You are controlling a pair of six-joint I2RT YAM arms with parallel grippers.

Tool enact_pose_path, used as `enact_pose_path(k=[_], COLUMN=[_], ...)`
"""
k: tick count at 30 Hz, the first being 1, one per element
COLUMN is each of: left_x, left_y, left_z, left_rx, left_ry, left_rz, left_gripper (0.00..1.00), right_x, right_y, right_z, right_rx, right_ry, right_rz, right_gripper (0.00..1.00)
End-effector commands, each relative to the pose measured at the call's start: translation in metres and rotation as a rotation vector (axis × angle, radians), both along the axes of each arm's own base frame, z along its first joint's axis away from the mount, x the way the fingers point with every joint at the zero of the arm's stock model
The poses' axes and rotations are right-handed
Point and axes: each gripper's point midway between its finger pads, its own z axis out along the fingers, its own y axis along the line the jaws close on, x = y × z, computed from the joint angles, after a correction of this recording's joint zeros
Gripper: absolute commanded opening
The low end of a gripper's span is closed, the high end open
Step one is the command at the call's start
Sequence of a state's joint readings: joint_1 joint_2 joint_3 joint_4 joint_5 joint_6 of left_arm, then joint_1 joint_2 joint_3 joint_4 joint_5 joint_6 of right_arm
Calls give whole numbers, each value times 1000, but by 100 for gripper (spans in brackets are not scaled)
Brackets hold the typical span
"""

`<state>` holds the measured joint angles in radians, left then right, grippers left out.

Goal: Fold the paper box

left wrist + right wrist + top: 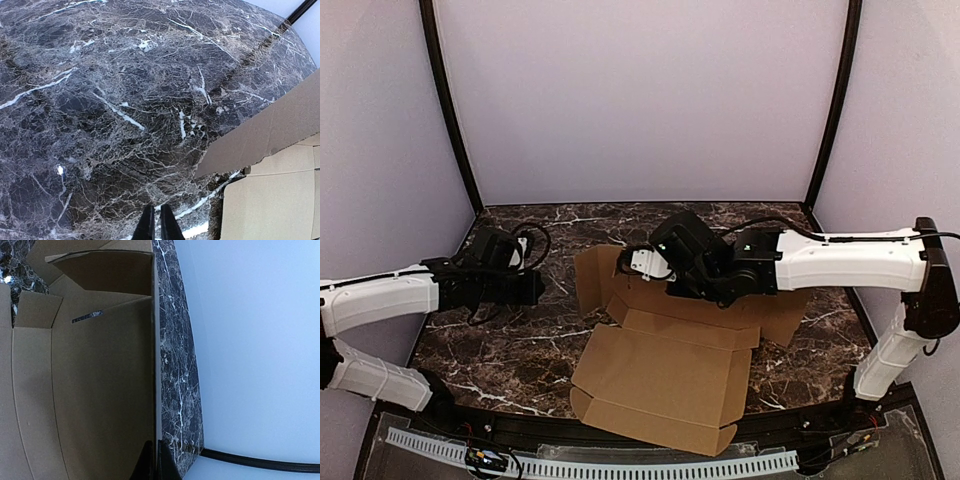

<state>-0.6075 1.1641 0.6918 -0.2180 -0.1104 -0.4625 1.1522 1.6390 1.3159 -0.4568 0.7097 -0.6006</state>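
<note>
The paper box (665, 385) is a plain brown cardboard sheet lying open on the dark marble table (510, 350), with its far panel and a left flap (593, 278) standing up. My right gripper (638, 272) is at the far panel's top edge. In the right wrist view the gripper (156, 465) is shut on that panel's edge (90, 390). My left gripper (539, 288) hovers over bare marble to the left of the box. In the left wrist view it (157, 227) is shut and empty, with the box's flap (280, 125) off to its right.
Black straight frame poles (450, 110) and pale walls enclose the table on three sides. The table's far edge (195, 405) lies just behind the held panel. A black cable (535, 240) loops by the left wrist.
</note>
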Motion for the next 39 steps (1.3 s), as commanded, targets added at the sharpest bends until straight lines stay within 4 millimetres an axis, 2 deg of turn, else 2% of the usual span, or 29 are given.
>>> enact_pose_path(k=[1,7,12,15,18,22,27,39], left_x=[14,24,29,25,19,11,1,-13], left_y=[-16,-48,-65,-78,-82,-97,-112,-133], left_z=[-5,-16,-20,-19,-20,-9,-5,6], left_rx=[-17,-94,-124,-170,-185,-257,-277,-300], left_ry=[12,56,76,86,93,84,86,81], left_rz=[-80,-171,-226,-294,-335,-418,-488,-570], left_gripper=[3,1,1,1,1,1,1,1], right_x=[-22,-23,-23,-24,-23,-22,-22,-22], right_y=[0,0,1,2,2,3,3,2], right_z=[-31,-30,-29,-29,-29,-29,-28,-30], right_rx=[-58,-55,-46,-43,-42,-37,-35,-37], right_ry=[122,122,121,123,123,121,120,119], right_rz=[63,64,63,62,60,57,52,38], right_gripper=[0,0,0,0,0,0,0,0])
